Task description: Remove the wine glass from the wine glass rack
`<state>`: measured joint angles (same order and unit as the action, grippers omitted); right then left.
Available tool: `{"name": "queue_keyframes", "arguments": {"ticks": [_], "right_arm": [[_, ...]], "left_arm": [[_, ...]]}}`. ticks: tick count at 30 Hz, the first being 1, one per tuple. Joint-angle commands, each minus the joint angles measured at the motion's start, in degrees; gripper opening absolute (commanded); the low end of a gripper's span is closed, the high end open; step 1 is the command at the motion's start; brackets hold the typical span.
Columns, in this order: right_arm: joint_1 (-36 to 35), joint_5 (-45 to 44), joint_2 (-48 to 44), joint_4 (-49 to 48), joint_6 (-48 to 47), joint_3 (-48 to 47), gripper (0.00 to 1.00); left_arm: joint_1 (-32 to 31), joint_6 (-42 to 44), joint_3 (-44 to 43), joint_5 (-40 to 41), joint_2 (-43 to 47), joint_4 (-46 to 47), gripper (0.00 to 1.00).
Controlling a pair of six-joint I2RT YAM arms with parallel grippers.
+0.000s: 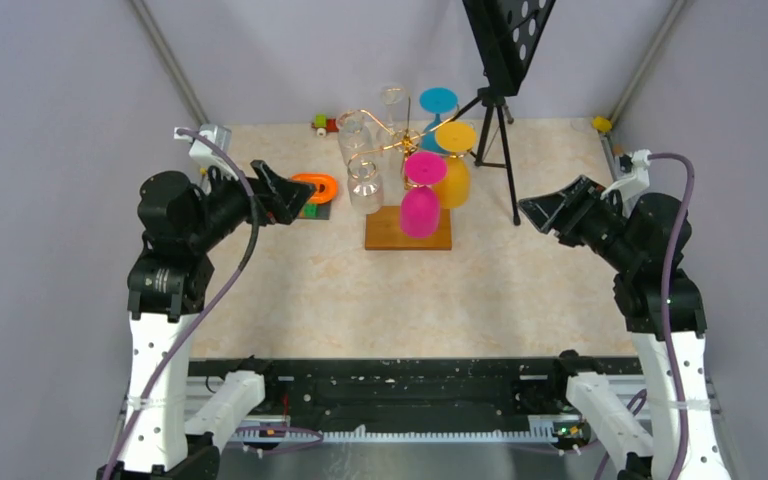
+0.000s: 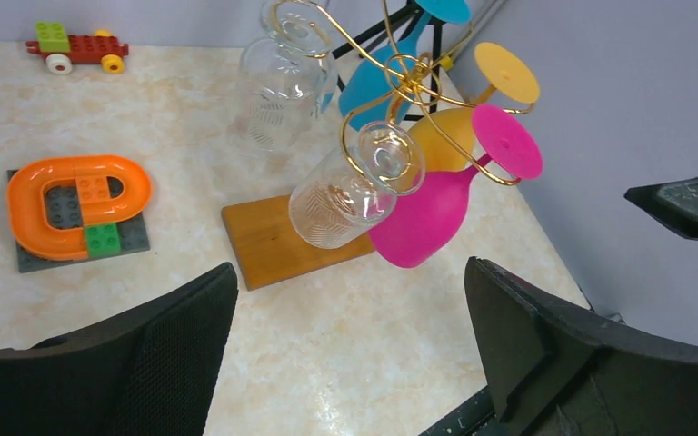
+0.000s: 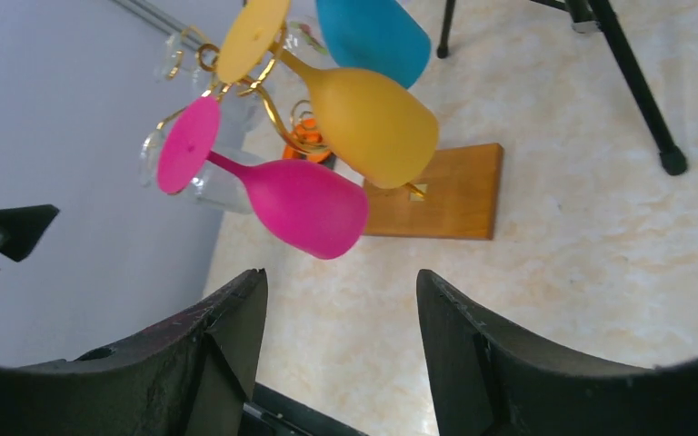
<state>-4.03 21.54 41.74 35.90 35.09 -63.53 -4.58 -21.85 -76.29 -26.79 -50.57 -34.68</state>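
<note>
The wine glass rack [image 1: 400, 145] is a gold wire stand on a brown wooden base [image 1: 388, 238] at mid-table. Several wine glasses hang from it upside down: a pink one [image 1: 420, 210] nearest the front, a yellow one [image 1: 452, 180], a blue one [image 1: 438, 105] and clear ones [image 1: 365, 185]. My left gripper [image 1: 285, 195] hovers open to the left of the rack, apart from it. In the left wrist view a clear glass [image 2: 341, 195] and the pink glass [image 2: 427, 218] hang ahead of the gripper [image 2: 350, 271]. My right gripper [image 1: 540, 212] stands open to the right, with the pink glass [image 3: 304, 204] well away from its empty fingers [image 3: 341, 277].
A black tripod [image 1: 500, 120] carrying a black panel stands right behind the rack. An orange loop on a grey brick plate [image 1: 315, 188] lies by the left gripper. A small toy car [image 1: 322, 124] sits at the back. Grey walls close in on both sides.
</note>
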Motion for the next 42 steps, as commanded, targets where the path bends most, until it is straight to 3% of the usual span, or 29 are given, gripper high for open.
{"name": "queue_keyframes", "arguments": {"ticks": [1, 9, 14, 20, 26, 31, 36, 42], "right_arm": [[-0.6, 5.6, -2.5, -9.6, 8.1, 1.5, 0.63], [-0.6, 20.1, -4.0, -28.9, 17.5, 6.0, 0.73], [-0.5, 21.6, -4.0, -40.2, 24.8, 9.6, 0.81], [-0.8, 17.4, -3.3, -46.5, 31.8, 13.2, 0.82], [-2.5, 10.2, -0.2, -43.4, 35.6, 14.5, 0.76], [-10.9, 0.7, 4.3, -41.0, 36.0, 14.0, 0.71], [-22.0, -7.5, 10.2, -50.4, 36.5, 14.6, 0.72], [-24.8, -11.3, 17.6, -53.6, 41.1, 13.7, 0.71]], "left_arm": [[0.2, -2.8, 1.8, -5.4, 2.5, 6.8, 0.99], [0.2, -1.0, 6.4, -5.5, 5.0, 8.4, 0.99], [0.2, -0.9, 9.9, -5.8, 6.9, 11.7, 0.99], [0.2, -3.6, 14.8, -8.2, 9.0, 20.2, 0.99], [0.2, -4.0, 15.3, -9.5, 9.0, 21.7, 0.99], [0.2, -3.3, 15.7, -7.9, 9.9, 21.5, 0.99], [0.1, -2.6, 16.2, -5.7, 11.3, 20.2, 0.99], [-0.3, -3.6, 15.9, -3.8, 11.6, 19.4, 0.99]]}}
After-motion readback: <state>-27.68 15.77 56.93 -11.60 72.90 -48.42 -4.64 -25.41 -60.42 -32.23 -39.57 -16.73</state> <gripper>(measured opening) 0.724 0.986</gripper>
